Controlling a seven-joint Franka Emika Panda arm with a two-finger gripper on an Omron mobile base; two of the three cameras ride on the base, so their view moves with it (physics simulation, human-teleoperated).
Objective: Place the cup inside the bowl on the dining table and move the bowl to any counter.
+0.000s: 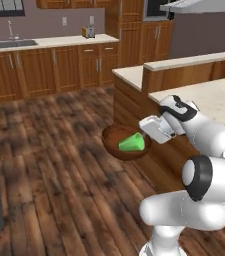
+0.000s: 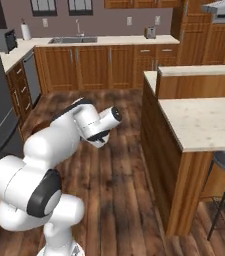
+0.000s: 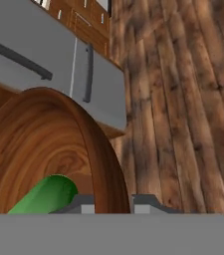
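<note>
While the arm carries its load over the open wooden floor [image 1: 49,165], the gripper [image 3: 112,201] is pinched on the rim of the bowl [image 1: 115,139], one finger inside the wall and one outside, as the hand view shows. Held clear of every surface, beside the near end of the island, the bowl tips somewhat in the grasp. Inside it the cup [image 1: 132,143] lies on its side against the inner wall, close to the gripped edge. Just beyond stands the dining table [image 1: 211,97], with the raised ledge [image 1: 194,61] behind it. Farthest off, along the back wall, runs the counter [image 1: 59,42] with a sink and a toaster.

Risks, as judged: a grip on one rim point leaves the wide bowl free to pivot, so a quick swing or base turn could tilt it further and roll the loose cup out, or let the rim slip from the fingers before the counter is reached.
</note>
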